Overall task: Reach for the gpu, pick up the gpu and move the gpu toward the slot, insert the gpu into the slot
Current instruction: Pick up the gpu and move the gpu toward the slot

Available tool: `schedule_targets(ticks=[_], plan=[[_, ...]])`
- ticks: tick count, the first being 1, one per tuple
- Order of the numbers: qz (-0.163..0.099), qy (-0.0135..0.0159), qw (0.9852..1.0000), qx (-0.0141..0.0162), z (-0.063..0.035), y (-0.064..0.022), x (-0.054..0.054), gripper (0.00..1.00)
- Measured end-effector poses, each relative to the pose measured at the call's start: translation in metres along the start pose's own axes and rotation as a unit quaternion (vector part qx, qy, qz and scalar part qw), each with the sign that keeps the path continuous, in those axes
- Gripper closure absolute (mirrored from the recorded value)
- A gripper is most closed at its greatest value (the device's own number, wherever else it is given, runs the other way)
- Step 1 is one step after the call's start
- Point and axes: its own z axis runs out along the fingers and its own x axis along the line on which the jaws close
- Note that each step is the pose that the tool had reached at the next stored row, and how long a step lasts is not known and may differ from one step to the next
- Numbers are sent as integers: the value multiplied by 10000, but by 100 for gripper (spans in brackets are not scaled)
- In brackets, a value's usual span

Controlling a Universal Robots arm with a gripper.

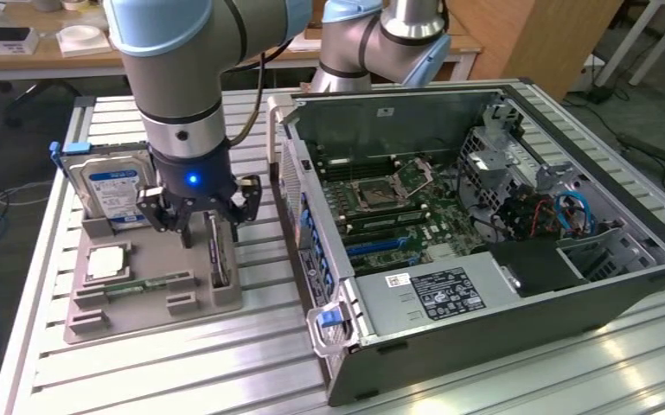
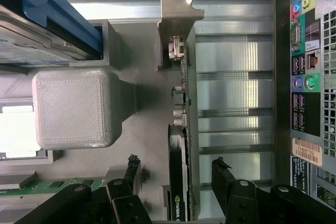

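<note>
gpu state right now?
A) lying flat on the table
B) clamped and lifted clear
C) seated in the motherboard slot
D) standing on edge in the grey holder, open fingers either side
D: the gpu stands on edge in the grey holder, and the gripper straddles it, open, with a gap on each side.

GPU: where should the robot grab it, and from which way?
Grab the gpu by its two flat faces near the top edge, coming straight down from above. It stands on edge in the grey holder, so its thin top is free while its bottom is tucked in. The open fingers hang one to each side of it. Stay off the metal bracket at one end.
</note>
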Motion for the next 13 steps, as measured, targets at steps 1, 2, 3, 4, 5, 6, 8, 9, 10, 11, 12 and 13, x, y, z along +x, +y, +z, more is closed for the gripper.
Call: schedule_targets(ticks=[1, 2, 3, 4, 5, 6, 8, 9, 10, 11, 12, 13], plan=[[0, 0, 10000, 0, 0, 0, 0, 35], [0, 0, 10000, 0, 0, 0, 0, 36], [0, 0, 10000, 0, 0, 0, 0, 36], [0, 0, 10000, 0, 0, 0, 0, 36], [0, 0, 10000, 0, 0, 0, 0, 43], [0, 0, 10000, 0, 0, 0, 0, 43], [0, 0, 10000, 0, 0, 0, 0, 44], [0, 0, 10000, 0, 0, 0, 0, 44], [0, 0, 10000, 0, 0, 0, 0, 51], [0, 0, 10000, 0, 0, 0, 0, 51], [0, 0, 10000, 0, 0, 0, 0, 51], [-3, 0, 10000, 0, 0, 0, 0, 51]])
